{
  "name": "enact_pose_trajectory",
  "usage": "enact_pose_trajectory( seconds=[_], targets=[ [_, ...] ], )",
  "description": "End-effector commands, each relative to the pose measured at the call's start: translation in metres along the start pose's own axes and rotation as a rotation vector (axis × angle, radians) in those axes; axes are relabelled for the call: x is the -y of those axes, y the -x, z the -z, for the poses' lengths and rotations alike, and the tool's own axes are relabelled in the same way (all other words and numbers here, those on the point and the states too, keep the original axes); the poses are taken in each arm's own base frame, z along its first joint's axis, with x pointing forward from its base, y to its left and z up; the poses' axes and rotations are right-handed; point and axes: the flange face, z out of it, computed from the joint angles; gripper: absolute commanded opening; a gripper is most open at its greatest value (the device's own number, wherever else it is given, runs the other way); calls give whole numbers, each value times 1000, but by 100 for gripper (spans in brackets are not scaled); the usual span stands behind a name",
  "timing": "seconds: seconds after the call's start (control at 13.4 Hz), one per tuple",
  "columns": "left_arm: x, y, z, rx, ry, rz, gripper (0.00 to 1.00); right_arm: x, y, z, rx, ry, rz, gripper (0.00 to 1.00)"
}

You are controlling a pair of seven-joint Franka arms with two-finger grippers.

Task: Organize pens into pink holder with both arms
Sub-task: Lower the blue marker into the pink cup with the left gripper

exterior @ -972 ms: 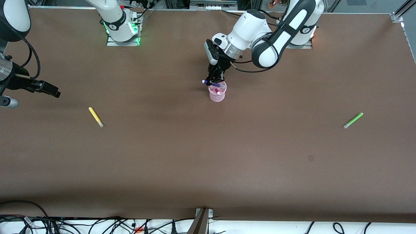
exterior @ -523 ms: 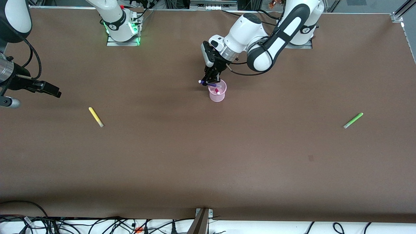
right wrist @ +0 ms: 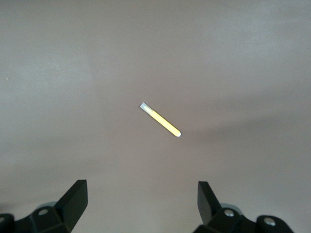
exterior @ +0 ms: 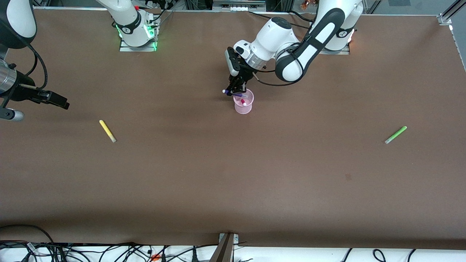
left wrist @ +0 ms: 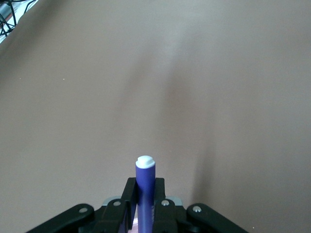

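Brown paper-covered counter (exterior: 233, 174) carries all the work items.

Left arm (exterior: 291, 47), large white with dark joints: reaches in from its base to the middle of the counter. Its black two-finger hand (exterior: 236, 88) is over the rim of the small translucent pale-pink plastic cup (exterior: 243, 105), clamped on the short dark purple pen with a white end (exterior: 233, 93). The pen lies nearly level in the grip, white end pointing away from the cup toward the right arm's end.

Right arm (exterior: 16, 22): waits at its own end of the counter. Its hand (exterior: 54, 99) hangs with fingers spread wide and nothing between them, over bare counter near the yellow pen (exterior: 107, 130), which the right wrist view shows between the fingertips' lines.

Cup contents: magenta-pink pen (exterior: 243, 102) already standing inside. Light green pen (exterior: 395, 134) lies well apart, toward the left arm's end.

Step in hand (judgement): dropping the purple pen in. Two of four remain on the counter.

To do it well: tip the pen steeper, so its lower end points into the cup mouth, centre it clear of the rim and the magenta pen, lower, then release. Released level, it would likely bridge the rim or roll off.
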Motion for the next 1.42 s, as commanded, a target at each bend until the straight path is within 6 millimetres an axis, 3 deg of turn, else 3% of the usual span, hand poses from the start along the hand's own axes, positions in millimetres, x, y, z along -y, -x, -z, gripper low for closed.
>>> enact_pose_trajectory(
  seconds=[0.0, 0.22, 0.75, 0.82, 1.12, 1.2, 1.27, 1.35],
  targets=[
    [6, 6, -1, -10, -3, -31, 0, -4, 2, 3, -10, 3, 8, 100],
    [10, 10, -1, -11, -2, -22, 0, -5, 3, 5, -12, 2, 8, 100],
    [10, 14, -3, -13, 9, -12, 13, -11, 7, 9, -1, -3, 1, 100],
    [9, 16, -4, -8, 12, -12, 24, -11, 6, 8, -5, -3, 1, 100],
    [12, 21, -6, -4, 15, -1, 33, -11, 5, 8, -8, -3, 1, 100],
    [13, 22, -6, -3, 13, 0, 42, -11, 5, 8, -9, -3, 1, 100],
    [16, 22, -5, -5, 10, -10, 99, -11, 5, 10, -14, -4, 1, 100],
    [16, 22, -3, -12, 11, -21, 100, -11, 5, 12, -17, -3, 2, 100]
  ],
)
